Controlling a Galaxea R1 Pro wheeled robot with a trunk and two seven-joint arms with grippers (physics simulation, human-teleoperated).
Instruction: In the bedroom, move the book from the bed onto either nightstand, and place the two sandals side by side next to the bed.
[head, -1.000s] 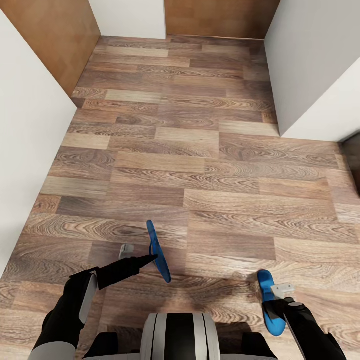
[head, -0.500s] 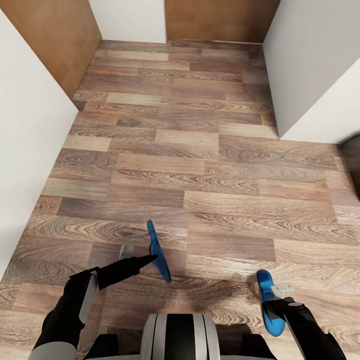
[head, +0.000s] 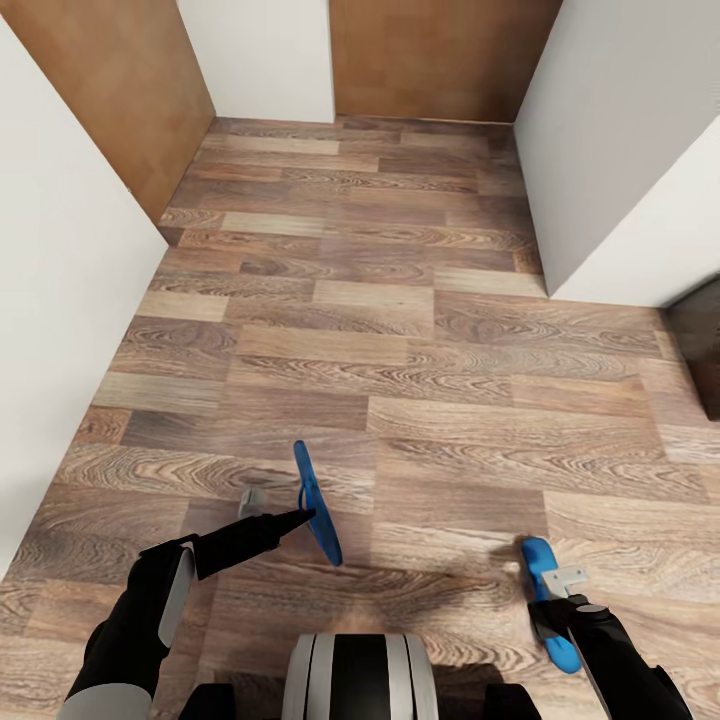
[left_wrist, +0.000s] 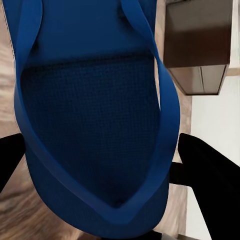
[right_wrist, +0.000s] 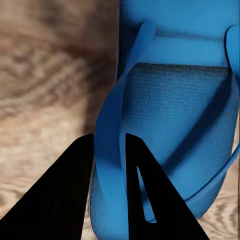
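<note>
No writing, brand or label is being shown on anything in these frames. Two blue sandals are being counted, one in each hand.

In the lower left of the head view, the left hand (head: 285, 510) is being held out over the wood-plank floor (head: 400, 330), and the left sandal (head: 316, 502) is being carried edge-on, seen as a thin blue blade standing nearly upright just right of the fingertips. In the left wrist view the same sandal (left_wrist: 95, 125) is being seen from its upper face, with its thong straps running along both sides; one dark finger (left_wrist: 210, 185) is lying at each side of it, so the left hand is being pressed onto the sandal across its width.

In the lower right of the head view, the right hand (head: 560, 590) is being held low, and the right sandal (head: 548, 600) is being shown beside it, running toward the bottom edge of the frame. In the right wrist view one strap of this sandal (right_wrist: 175, 130) is being pinched between the two dark fingers (right_wrist: 65, 200), with the sole hanging beyond them above the floor (right_wrist: 50, 75).

Two brown wooden doors are being counted in the head view, one at the upper left (head: 110, 90) and one at the top centre (head: 430, 55), with white walls (head: 60, 330) between and beside them. A dark brown cabinet (left_wrist: 200, 45) is being shown in the upper right of the left wrist view, standing on the floor against a white wall.
</note>
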